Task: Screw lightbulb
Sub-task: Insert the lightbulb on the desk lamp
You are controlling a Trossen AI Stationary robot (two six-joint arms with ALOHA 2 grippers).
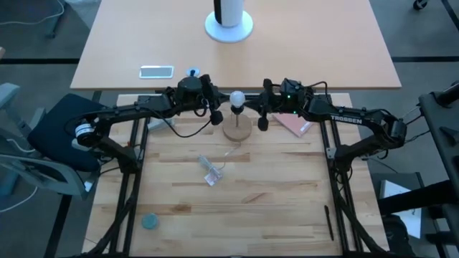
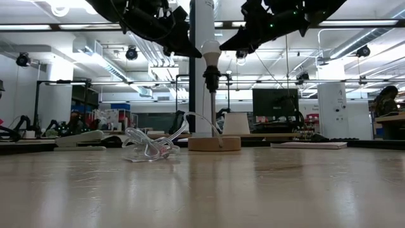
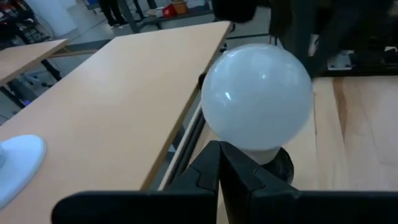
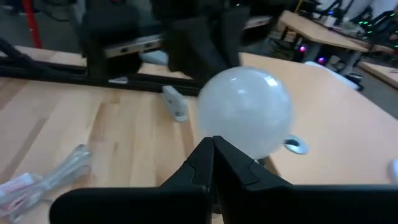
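The frosted white lightbulb (image 1: 236, 97) stands upright in a black socket (image 2: 211, 77) on a thin stem above a round wooden base (image 1: 237, 130), near the table's far edge. My left gripper (image 1: 216, 109) is shut and hangs close on the bulb's left (image 3: 258, 96). My right gripper (image 1: 262, 115) is shut and hangs close on its right (image 4: 245, 112). Both point roughly level at the bulb (image 2: 211, 49), well above the table. My left gripper has its shut fingertips (image 3: 219, 149) right at the bulb's neck (image 3: 264, 154), coming level from the table's left; I cannot tell whether they touch it. My right gripper has its shut fingertips (image 4: 213, 144) at the bulb's lower side (image 4: 239, 149), coming from the table's right; touch cannot be told.
A bundled clear cord lies near the base toward the table's middle. A reddish flat pad (image 1: 294, 124) lies under the right arm. A small teal disc (image 1: 149, 221) sits near left, and a dark pen (image 1: 328, 222) near right. A phone (image 1: 156, 71) lies on the far table.
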